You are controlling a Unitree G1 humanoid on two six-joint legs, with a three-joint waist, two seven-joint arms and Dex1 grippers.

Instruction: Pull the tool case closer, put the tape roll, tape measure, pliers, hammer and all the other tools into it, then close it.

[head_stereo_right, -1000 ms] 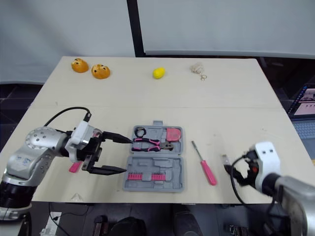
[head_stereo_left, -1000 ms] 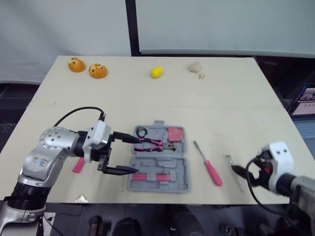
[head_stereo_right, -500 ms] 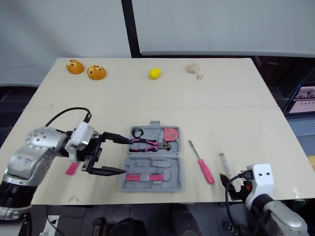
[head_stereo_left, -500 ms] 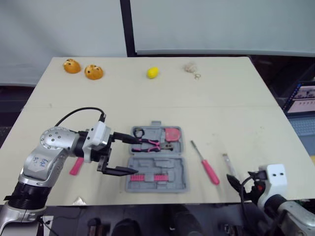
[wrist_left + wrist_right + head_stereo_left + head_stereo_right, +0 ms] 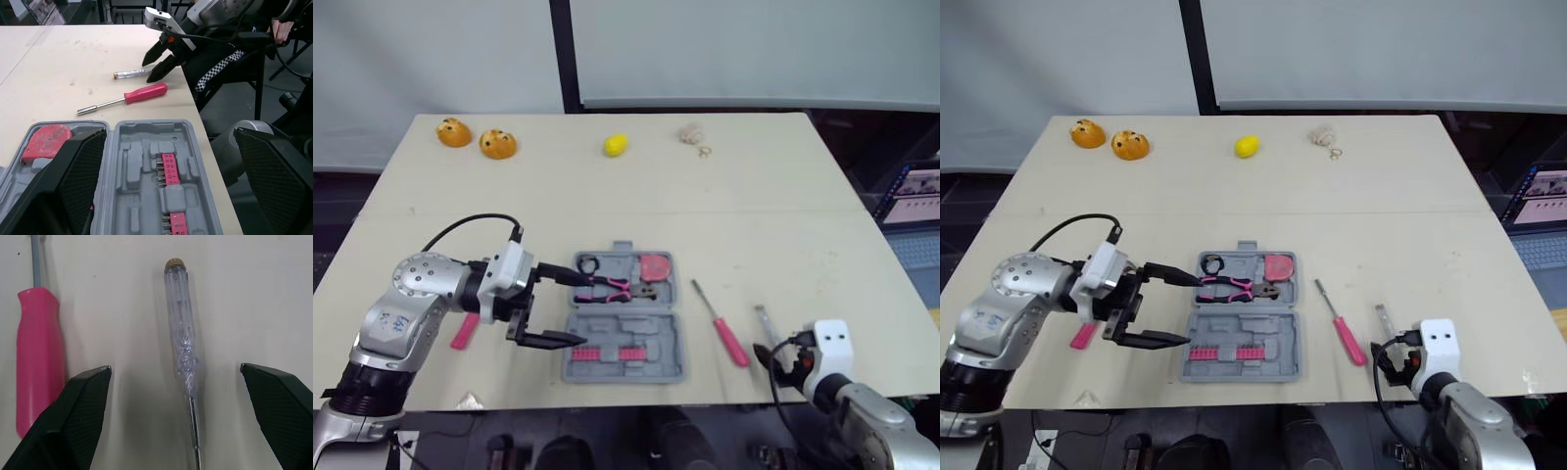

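Head views: the open tool case [image 5: 625, 338] sits mid-tabletop [image 5: 607, 196], pliers [image 5: 610, 285] already inside, with the left pincer [image 5: 570, 309] spread at its edge.

Left wrist view: the red screwdriver [image 5: 132, 95] lies outside.

Right wrist view: the right pincer [image 5: 173, 374], spread, straddles the clear screwdriver [image 5: 182, 352], not yet gripped.

No lettering, number or brand is showing clearly enough to be read. Dark handwritten marks are sitting on the silver shell of the left arm [image 5: 389, 321], to the left of the tool case [image 5: 625, 345], but they are too small to make out. A lit screen [image 5: 1540, 188] is glowing beyond the bench [image 5: 754, 206] edge, far to the right of the tool case, and its content is likewise too small to read.
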